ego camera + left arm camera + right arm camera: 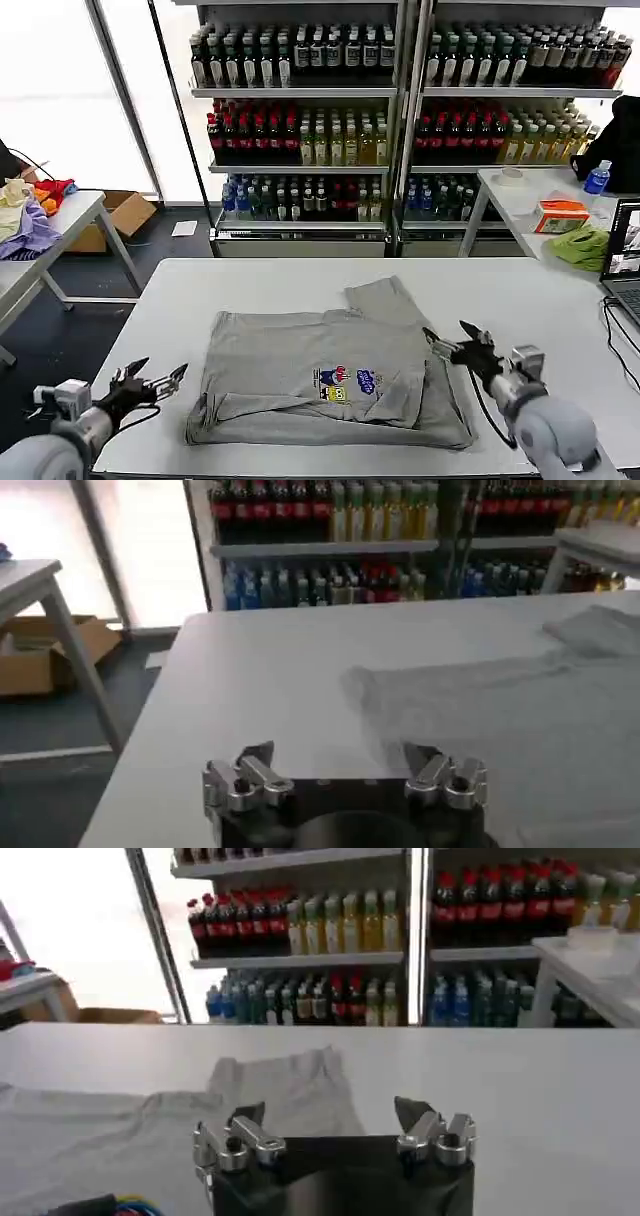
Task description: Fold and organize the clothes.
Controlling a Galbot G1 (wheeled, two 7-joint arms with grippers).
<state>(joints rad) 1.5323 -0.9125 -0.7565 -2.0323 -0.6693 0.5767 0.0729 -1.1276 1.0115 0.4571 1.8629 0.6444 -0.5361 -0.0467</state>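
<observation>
A light grey short-sleeved shirt (300, 375) lies partly folded on the white table (520, 290), its multicolour chest graphic (345, 383) facing up and one sleeve (385, 300) sticking out toward the back. My left gripper (155, 378) hovers open over the table's left front corner, a short way from the shirt's left edge (480, 710). My right gripper (452, 338) is open just above the shirt's right edge. In the right wrist view the sleeve (285, 1088) lies ahead of the open right gripper (328, 1114). Nothing sits between the fingers of the left gripper (340, 755).
Shelves of bottled drinks (400, 110) stand behind the table. A side table (60, 215) at the left holds purple, yellow and red garments (30, 210). At the right another table (520, 200) carries a lime-green cloth (582, 245), an orange box, a bottle and a laptop (625, 260).
</observation>
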